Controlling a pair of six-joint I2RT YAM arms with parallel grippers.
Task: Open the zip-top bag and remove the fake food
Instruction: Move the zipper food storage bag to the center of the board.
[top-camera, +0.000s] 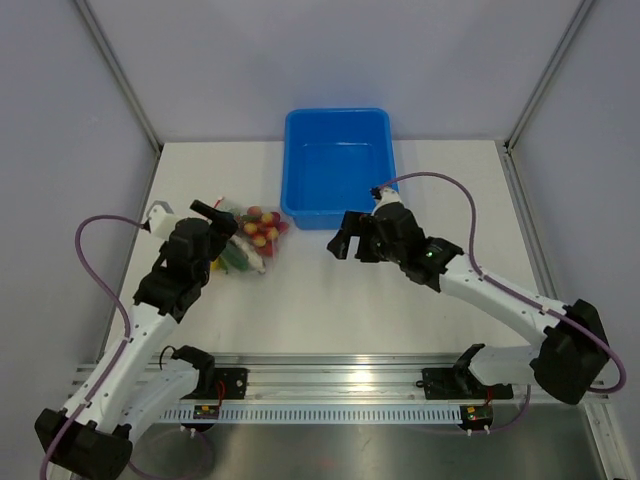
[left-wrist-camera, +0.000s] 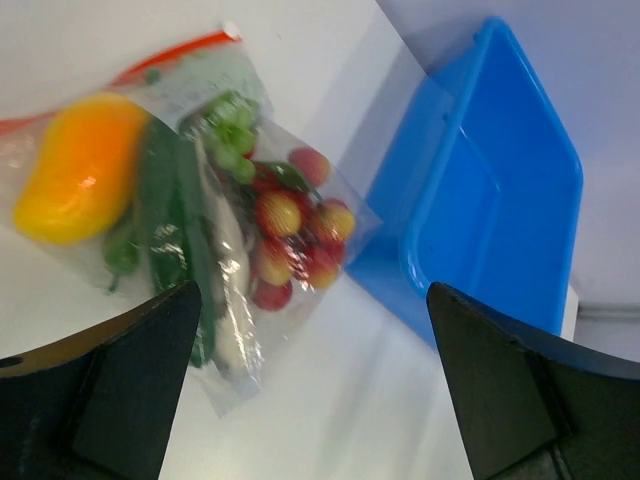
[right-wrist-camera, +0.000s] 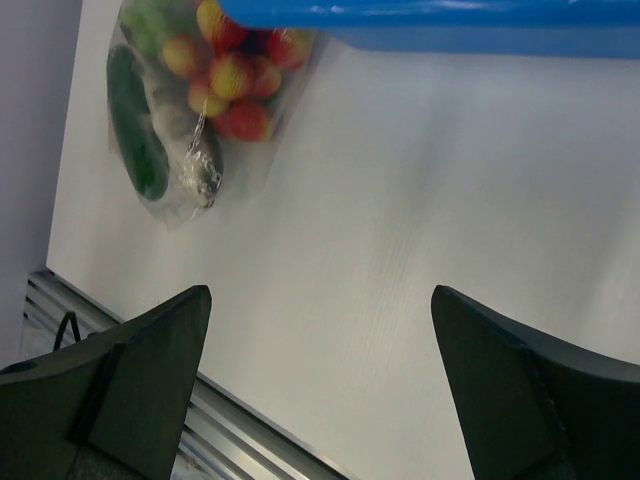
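Two items, I log: left gripper (left-wrist-camera: 312, 292), wide open, empty, bag (top-camera: 254, 240) just ahead; right gripper (right-wrist-camera: 320, 295) likewise, farther off.

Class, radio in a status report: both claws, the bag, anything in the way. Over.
Left claw open, hovering by zip-top bag. Right claw open over table. Fake food inside bag, none out. Blue tub beside bag; nothing blocking.

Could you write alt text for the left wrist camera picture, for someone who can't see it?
A clear zip-top bag holding an orange-yellow pepper, green vegetables and red and yellow balls lies on a white table beside a blue tub. The left pincer hovers above it, open and empty.
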